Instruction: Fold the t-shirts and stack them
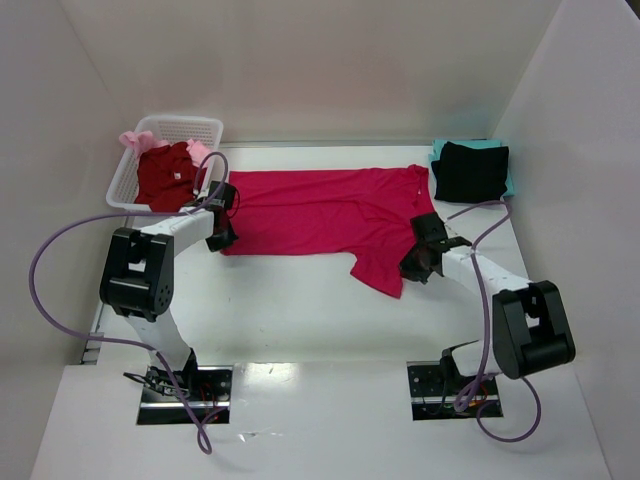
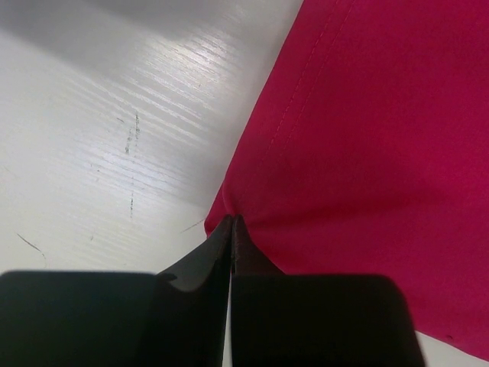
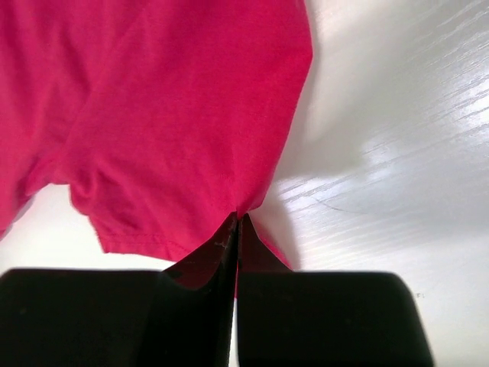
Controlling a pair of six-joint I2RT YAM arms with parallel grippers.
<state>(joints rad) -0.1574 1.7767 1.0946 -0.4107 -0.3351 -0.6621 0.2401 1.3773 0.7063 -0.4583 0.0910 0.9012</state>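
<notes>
Pink shirt: spread flat mid-table; between basket at far left and folded pile at far right
Left gripper: closed; pinching the near-left hem corner
Right gripper: closed; nipping the sleeve edge at near right
Risk: thin bites at the very edge, slipping out on lifting; uneven pull skewing the fold; sleeve bunching
Table: white, glossy, faintly scratched; probably slippery under cloth
Room: plain white walls on three sides; basket with more shirts; folded pile black over teal

left arm: elbow out left, forearm reaching in, wrist low
left gripper: pinched tight on shirt edge
right arm: elbow out right, forearm angled inward
right gripper: same deal, clamped on shirt
</notes>
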